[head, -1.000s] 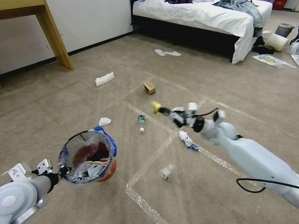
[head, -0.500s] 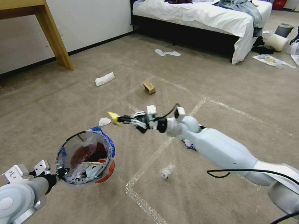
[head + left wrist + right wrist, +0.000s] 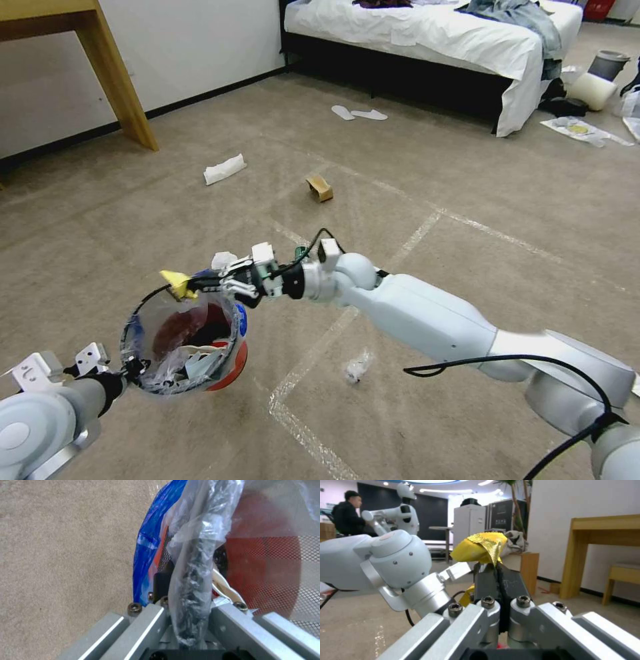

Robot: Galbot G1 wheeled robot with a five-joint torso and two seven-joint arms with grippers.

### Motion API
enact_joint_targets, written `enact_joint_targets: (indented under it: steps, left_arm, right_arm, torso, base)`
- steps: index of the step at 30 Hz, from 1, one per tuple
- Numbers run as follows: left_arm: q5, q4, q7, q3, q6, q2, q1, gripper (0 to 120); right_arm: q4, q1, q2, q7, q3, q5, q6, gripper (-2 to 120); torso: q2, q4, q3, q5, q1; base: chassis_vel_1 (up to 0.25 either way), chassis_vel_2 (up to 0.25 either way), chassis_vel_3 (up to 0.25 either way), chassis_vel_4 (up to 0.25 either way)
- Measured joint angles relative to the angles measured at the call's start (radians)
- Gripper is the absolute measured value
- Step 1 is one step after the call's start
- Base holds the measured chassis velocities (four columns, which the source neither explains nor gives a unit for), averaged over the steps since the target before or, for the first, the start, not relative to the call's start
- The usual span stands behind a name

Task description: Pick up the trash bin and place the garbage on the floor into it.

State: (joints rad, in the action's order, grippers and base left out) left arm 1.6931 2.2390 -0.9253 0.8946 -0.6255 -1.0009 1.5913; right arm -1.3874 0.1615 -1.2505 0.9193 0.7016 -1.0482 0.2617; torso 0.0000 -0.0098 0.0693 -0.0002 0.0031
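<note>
A beige carpeted floor [image 3: 507,173] crossed by shiny tape lines stretches toward a white-sheeted bed [image 3: 427,33] and a wooden table leg [image 3: 117,80], with a brown carton [image 3: 319,187], a white tissue [image 3: 225,169] and a crumpled clear scrap [image 3: 357,367] lying well apart on it. The left gripper [image 3: 130,369], low at the robot's left, has its fingers pinched on the black rim and plastic liner of the red-orange trash bin [image 3: 183,337], holding it tilted with its mouth open upward. The right gripper [image 3: 193,283] reaches across to just above the bin's far rim, its fingers pressed together on a yellow scrap [image 3: 176,281] that sticks out past the tips over the bin's opening.
</note>
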Motion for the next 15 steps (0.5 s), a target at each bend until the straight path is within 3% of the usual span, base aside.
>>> enact_joint_targets:
  steps: [15]
  left_arm:
    - [-0.001,0.019,-0.001,0.009,0.000,-0.004,0.015,0]
  right_arm:
    - [0.059,0.001,-0.040,-0.004,0.052,0.045,0.005,0]
  torso:
    - [0.000,0.0001,0.000,0.0002,0.000]
  base:
    - [0.000,0.000,0.000,0.000]
